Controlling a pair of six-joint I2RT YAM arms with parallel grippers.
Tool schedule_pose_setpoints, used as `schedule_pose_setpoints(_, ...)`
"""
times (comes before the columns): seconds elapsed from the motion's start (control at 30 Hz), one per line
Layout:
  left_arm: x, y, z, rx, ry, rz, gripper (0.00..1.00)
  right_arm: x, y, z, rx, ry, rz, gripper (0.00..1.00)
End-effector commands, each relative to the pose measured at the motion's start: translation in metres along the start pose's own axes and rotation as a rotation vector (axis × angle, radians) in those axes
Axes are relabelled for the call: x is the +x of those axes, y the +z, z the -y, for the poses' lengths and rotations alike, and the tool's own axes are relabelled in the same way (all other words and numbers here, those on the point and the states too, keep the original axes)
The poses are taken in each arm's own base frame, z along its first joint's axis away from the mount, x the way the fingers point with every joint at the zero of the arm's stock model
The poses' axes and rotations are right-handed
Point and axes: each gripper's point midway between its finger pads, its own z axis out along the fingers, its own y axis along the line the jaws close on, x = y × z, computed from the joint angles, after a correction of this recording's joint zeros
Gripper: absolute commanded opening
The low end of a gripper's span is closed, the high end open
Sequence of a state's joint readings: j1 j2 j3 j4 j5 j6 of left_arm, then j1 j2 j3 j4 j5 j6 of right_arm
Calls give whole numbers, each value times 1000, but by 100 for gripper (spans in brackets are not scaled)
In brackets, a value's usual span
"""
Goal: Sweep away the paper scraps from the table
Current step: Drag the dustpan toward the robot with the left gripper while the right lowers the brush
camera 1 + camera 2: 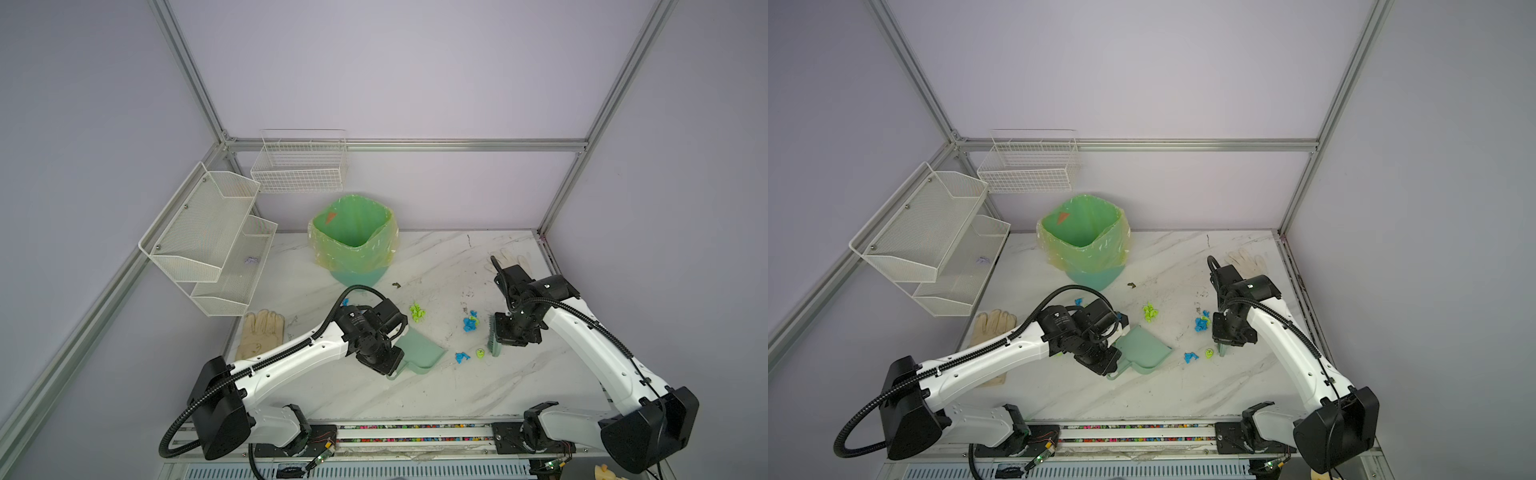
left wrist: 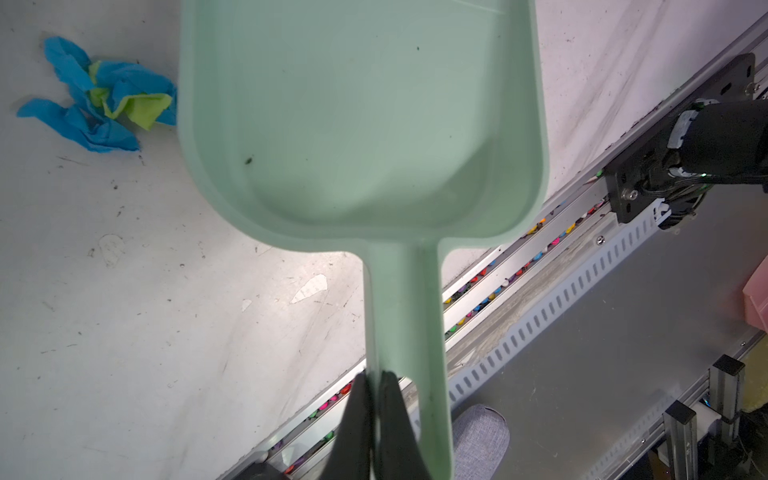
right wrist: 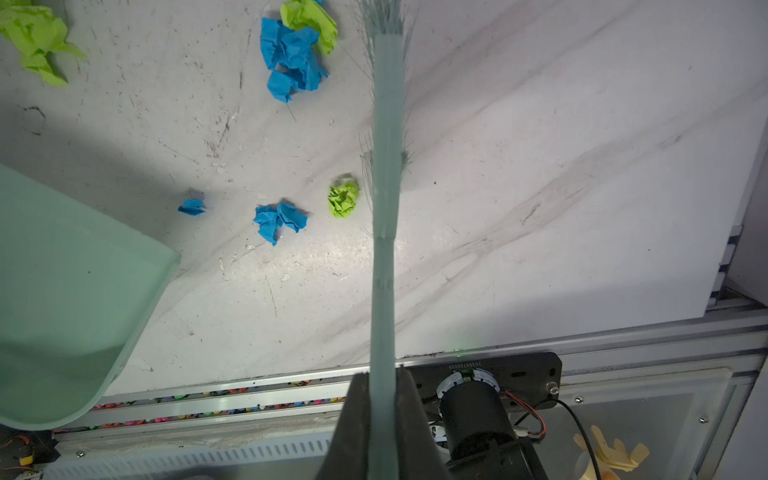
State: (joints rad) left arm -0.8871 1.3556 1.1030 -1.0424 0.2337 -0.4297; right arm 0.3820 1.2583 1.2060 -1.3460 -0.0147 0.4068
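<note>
The paper scraps lie on the white marble table (image 1: pixel 415 395) between my arms. A yellow-green wad (image 1: pixel 417 312), a blue cluster (image 1: pixel 470 323), a small blue wad (image 1: pixel 461 357) and a green wad (image 1: pixel 480 353) show in both top views. My left gripper (image 2: pixel 374 382) is shut on the handle of a mint dustpan (image 2: pixel 361 124), whose mouth faces the scraps. More blue and green scraps (image 2: pixel 104 99) lie beside its wall. My right gripper (image 3: pixel 382 382) is shut on a grey-green brush (image 3: pixel 386 166). The brush stands just right of the green wad (image 3: pixel 344 198) and the blue wad (image 3: pixel 278 220).
A bin lined with a green bag (image 1: pixel 352 241) stands at the back. White mesh shelves (image 1: pixel 208 237) and a wire basket (image 1: pixel 299 166) hang at the back left. Gloves lie at the left edge (image 1: pixel 259 332) and far right (image 1: pixel 505 259). A dark speck (image 1: pixel 396 285) lies near the bin.
</note>
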Motion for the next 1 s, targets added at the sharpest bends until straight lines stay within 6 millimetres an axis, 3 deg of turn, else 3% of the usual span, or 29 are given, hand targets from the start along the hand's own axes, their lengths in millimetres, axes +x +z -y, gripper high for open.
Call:
schedule_pose_setpoints(0.0,17,2,2,21,24,-39,0,10,4,2,20,3,-37,0)
schedule_pose_setpoints(0.23,32,13,9,17,41,-115,0,14,2,0,5,-1,-30,0)
schedule_pose_setpoints(0.63,33,31,11,-23,50,-170,0,26,5,-10,-22,-25,-49,0)
schedule_pose_setpoints(0.83,27,36,12,-26,54,-181,0,35,4,-22,-36,-56,-57,0)
schedule_pose_setpoints(0.97,23,40,16,-17,61,-196,0,43,3,-42,-53,-105,-66,0)
